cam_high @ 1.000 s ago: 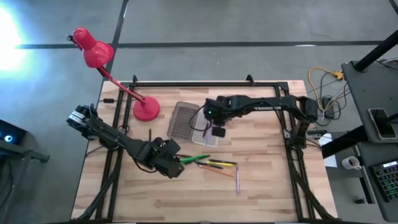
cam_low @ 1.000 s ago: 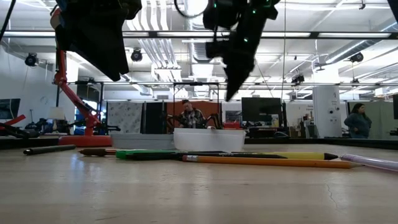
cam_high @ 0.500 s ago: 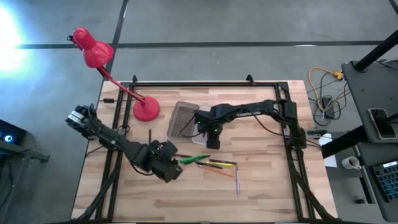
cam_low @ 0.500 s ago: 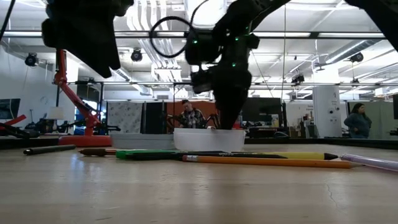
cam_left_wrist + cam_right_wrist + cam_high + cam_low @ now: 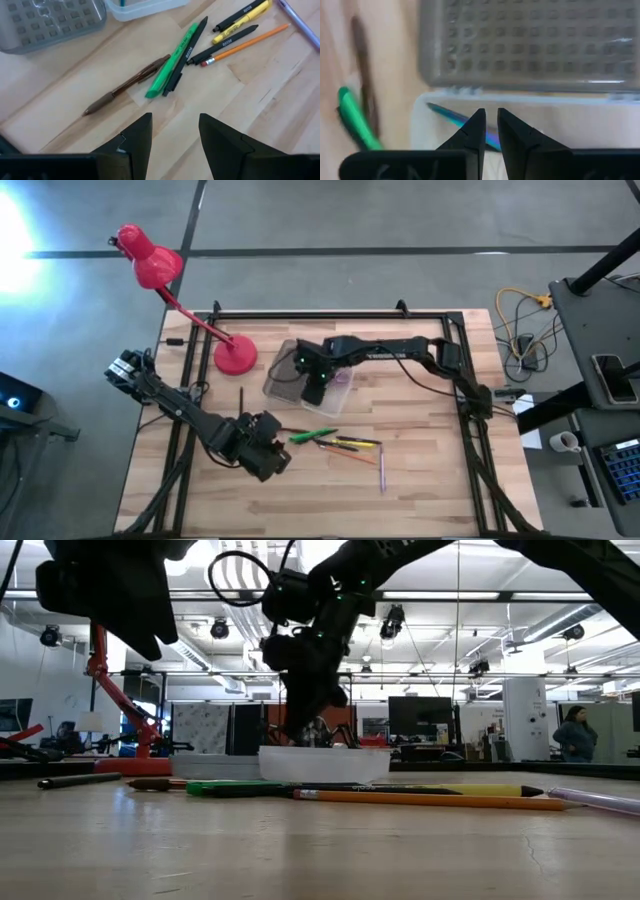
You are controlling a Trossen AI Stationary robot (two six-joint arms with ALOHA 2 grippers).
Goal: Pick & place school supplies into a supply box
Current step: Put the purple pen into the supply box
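Observation:
The supply box [image 5: 285, 375] lies open at the table's middle, its grey ribbed half [image 5: 530, 45] beside the whitish-clear half [image 5: 338, 383]. A pair of purple-handled scissors [image 5: 445, 114] lies in the clear half. My right gripper [image 5: 312, 388] points down into that half, shut and with nothing between its fingers. A green marker [image 5: 172, 62], a brown pen [image 5: 127, 85], a yellow pen [image 5: 242, 20], an orange pencil [image 5: 245, 45] and a purple pen [image 5: 300, 22] lie flat on the wood. My left gripper [image 5: 175, 120] hovers open just near-left of them. My right gripper [image 5: 300, 735] reaches from above, slanting down, into the clear half. The box's near wall [image 5: 320, 765] hides its tips. Whether they touch the box's floor or wall I cannot tell.
A red desk lamp stands with its base [image 5: 235, 356] at the far left, close to the box. A single dark pen [image 5: 241, 396] lies apart, left of the box. Black frame rails [image 5: 470, 430] run along the table's edges. Bare wood lies toward the near edge.
My right gripper has swung toward the table's left and come down over the box, rolling its wrist, and stays shut. The box has shifted a little toward the table's left. My left gripper has drifted slightly toward the near-left and stays open.

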